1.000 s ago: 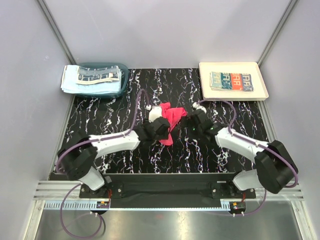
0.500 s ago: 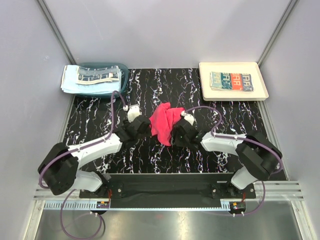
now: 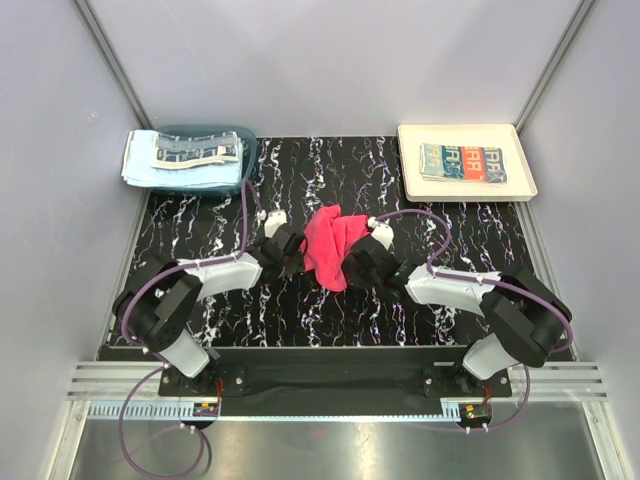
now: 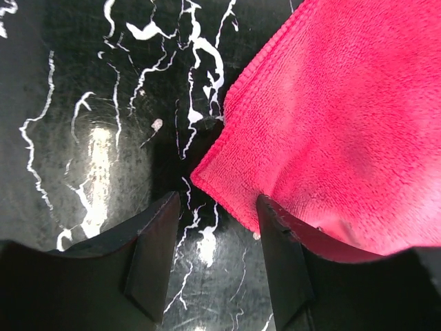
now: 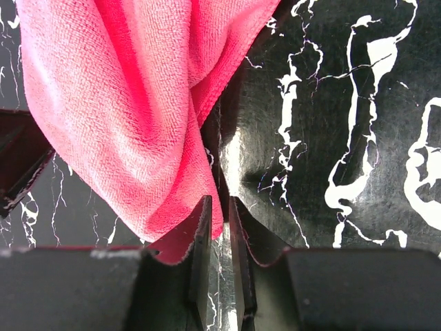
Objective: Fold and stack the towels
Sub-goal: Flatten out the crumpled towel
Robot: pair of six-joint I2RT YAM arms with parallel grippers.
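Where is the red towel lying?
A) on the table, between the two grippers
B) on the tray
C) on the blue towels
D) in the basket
A: the red towel lies crumpled on the table, with the left gripper and the right gripper at its two sides.

The red towel (image 3: 330, 245) lies bunched in the middle of the table (image 3: 300, 180), with the left pincer (image 3: 296, 256) against its left edge and the right pincer (image 3: 351, 262) against its right, so only its far and near sides are open. Beyond it the table runs bare between the teal basket (image 3: 248, 150) and the cream tray (image 3: 525, 182) (purple cables (image 3: 244, 210) arch above both wrists).
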